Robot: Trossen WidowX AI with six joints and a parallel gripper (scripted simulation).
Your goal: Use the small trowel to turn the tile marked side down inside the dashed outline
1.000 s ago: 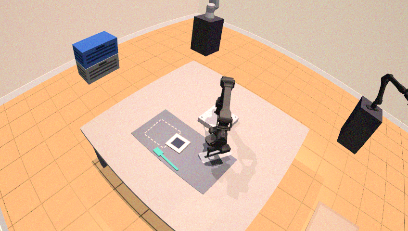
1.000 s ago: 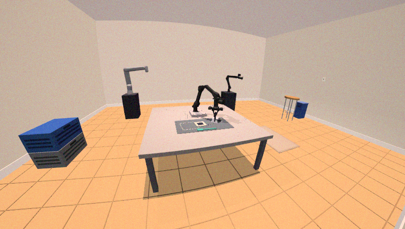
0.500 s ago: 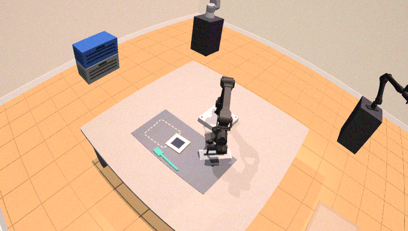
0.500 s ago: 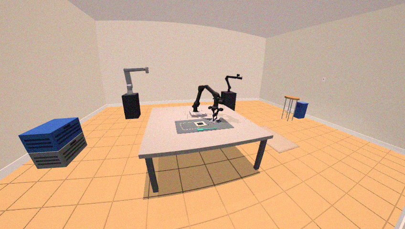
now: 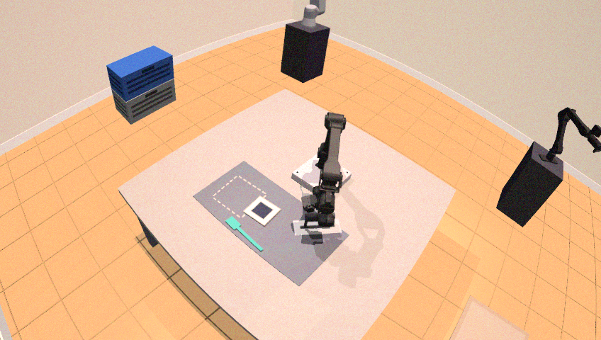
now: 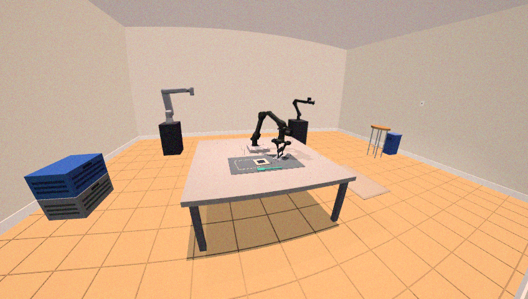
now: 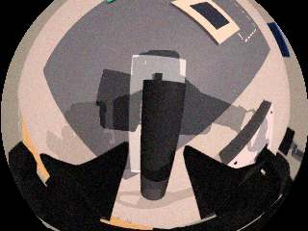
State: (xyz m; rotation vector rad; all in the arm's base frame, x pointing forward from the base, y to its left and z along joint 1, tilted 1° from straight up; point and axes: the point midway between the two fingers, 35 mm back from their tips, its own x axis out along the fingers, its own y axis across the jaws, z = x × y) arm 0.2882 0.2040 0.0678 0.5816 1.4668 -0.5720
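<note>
The tile is pale with a dark square mark facing up. It lies flat on the mat and covers part of one side of the dashed outline. The small trowel has a pale flat blade and a dark handle. Its blade is low at the mat's other end; any small height above the mat cannot be told. My gripper is open around the handle, with a gap on each side in the wrist view.
A teal spatula lies along the mat's front edge, close to the tile. The arm's white base stands on the table just behind the mat. Two other arms on dark pedestals and stacked crates stand off the table.
</note>
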